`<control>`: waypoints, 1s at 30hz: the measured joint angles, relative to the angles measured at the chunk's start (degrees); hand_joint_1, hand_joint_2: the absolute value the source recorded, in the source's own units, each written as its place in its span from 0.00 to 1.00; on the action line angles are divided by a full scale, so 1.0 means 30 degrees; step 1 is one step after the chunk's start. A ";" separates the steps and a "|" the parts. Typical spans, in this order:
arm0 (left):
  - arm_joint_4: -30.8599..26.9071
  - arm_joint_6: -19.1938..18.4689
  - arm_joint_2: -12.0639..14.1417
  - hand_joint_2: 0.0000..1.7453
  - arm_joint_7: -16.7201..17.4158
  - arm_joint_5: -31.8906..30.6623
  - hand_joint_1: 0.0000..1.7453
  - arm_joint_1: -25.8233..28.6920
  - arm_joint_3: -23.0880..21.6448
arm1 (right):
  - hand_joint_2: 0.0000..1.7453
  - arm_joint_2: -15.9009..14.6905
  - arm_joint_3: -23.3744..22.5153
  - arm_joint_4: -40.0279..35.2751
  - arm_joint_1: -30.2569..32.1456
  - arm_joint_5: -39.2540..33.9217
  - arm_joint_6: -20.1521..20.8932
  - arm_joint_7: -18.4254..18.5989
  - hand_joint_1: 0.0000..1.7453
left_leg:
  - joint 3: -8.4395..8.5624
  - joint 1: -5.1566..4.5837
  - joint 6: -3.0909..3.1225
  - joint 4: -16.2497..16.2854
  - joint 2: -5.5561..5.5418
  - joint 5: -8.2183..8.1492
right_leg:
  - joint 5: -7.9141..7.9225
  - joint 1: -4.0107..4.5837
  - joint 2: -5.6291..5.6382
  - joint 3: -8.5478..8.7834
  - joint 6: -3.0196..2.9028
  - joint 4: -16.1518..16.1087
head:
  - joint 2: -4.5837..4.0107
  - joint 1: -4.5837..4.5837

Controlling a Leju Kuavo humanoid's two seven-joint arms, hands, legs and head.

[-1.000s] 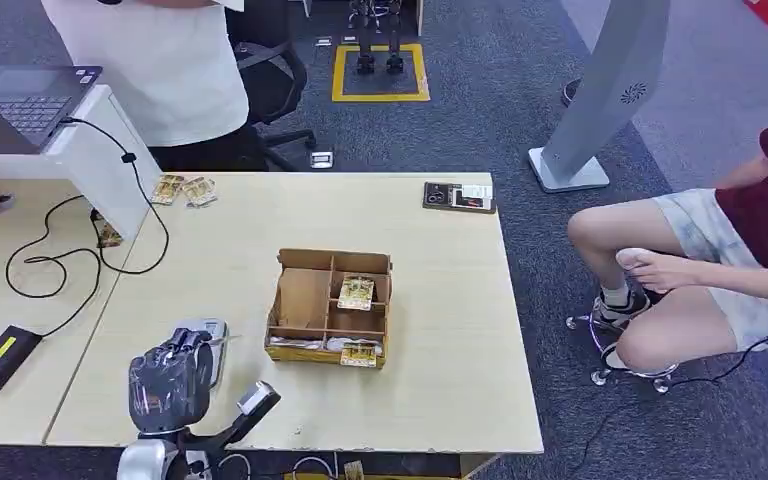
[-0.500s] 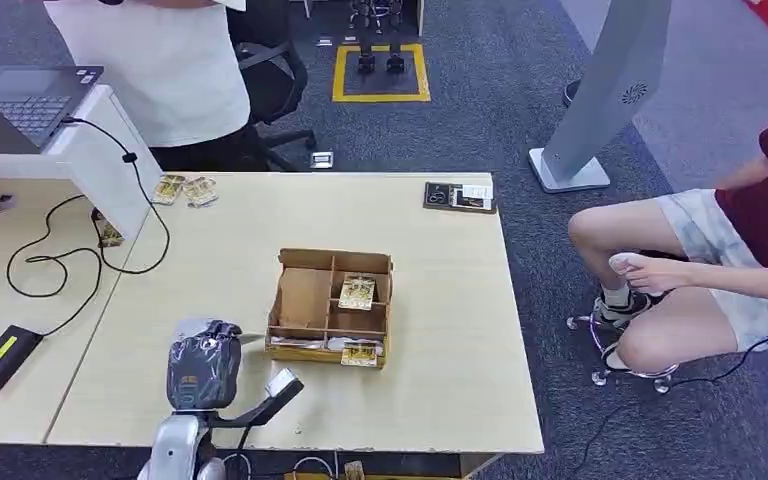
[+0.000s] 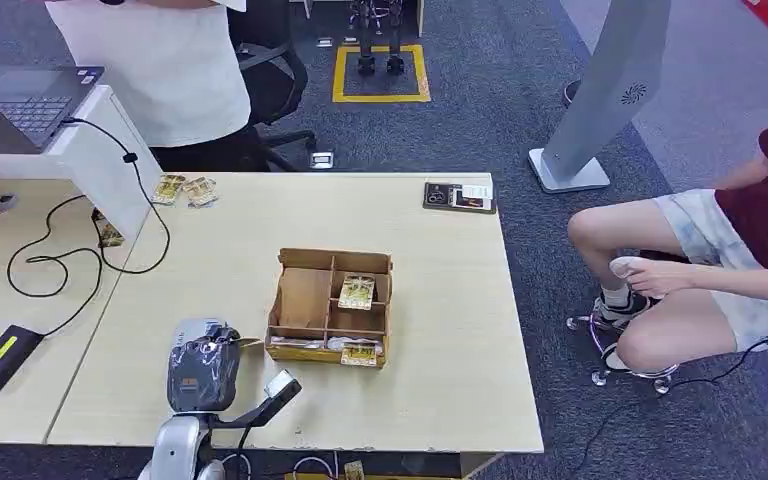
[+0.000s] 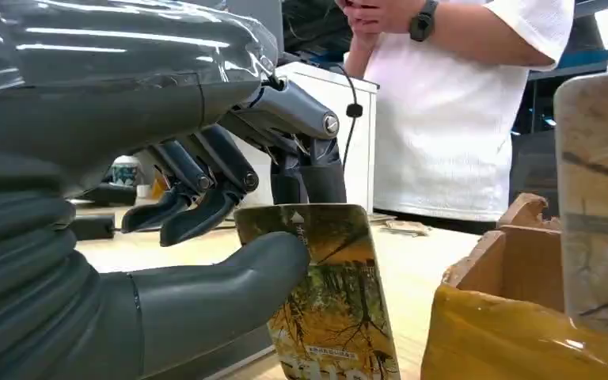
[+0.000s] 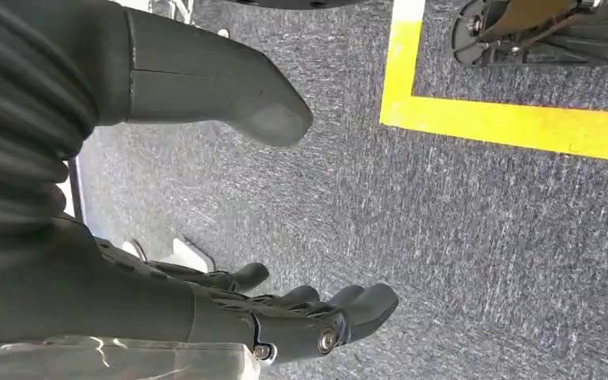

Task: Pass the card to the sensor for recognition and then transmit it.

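Pinching a card (image 4: 328,297) between thumb and fingers (image 4: 206,210), the left hand (image 3: 203,372) hangs over the table's (image 3: 440,330) near edge. In the left wrist view the card stands nearly upright in that grip, its yellow printed face turned to the camera. Under the hand's fingertips lies a grey sensor (image 3: 192,331), part hidden by the hand. Just to the hand's right sits a brown box (image 3: 331,307) with compartments; one card lies in a middle compartment (image 3: 356,291) and another leans at the near wall (image 3: 359,353). Far across the table from the hand rests a dark phone-like slab (image 3: 459,196). A person in white (image 3: 165,70) stands beyond the table, hands clasped in the left wrist view.

The right hand (image 5: 206,237) hangs above grey carpet, fingers apart, holding nothing.
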 joint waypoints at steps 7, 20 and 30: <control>0.0517 0.0000 0.0102 1.00 0.0335 0.0014 1.00 -0.0077 0.0000 | 1.00 0.0000 0.0000 -0.0015 -0.0004 0.0015 0.0000 0.0058 0.00 | 0.0003 0.0000 -0.0003 0.0000 -0.0001 0.0004 | 0.0000 0.0000 0.0000 0.0001 0.0000 0.0001 | 0.0000 0.0000; -0.0021 0.0029 0.0270 1.00 -0.1098 0.1122 1.00 0.0004 0.0007 | 1.00 -0.0648 0.0139 0.0102 0.0011 -0.0036 0.0743 0.0226 0.00 | 0.0001 0.0000 -0.0003 0.0000 -0.0003 0.0004 | 0.0001 0.0000 -0.0002 0.0008 0.0000 0.0000 | 0.0000 0.0007; -0.2048 0.0029 -0.0219 1.00 -0.3716 0.2127 1.00 0.0480 0.1152 | 1.00 -0.1151 0.0204 0.0364 0.0064 -0.0401 0.0918 0.0211 0.00 | -0.0001 0.0000 -0.0003 0.0001 -0.0001 0.0003 | 0.0000 0.0000 -0.0001 0.0003 0.0000 0.0000 | 0.0000 0.0007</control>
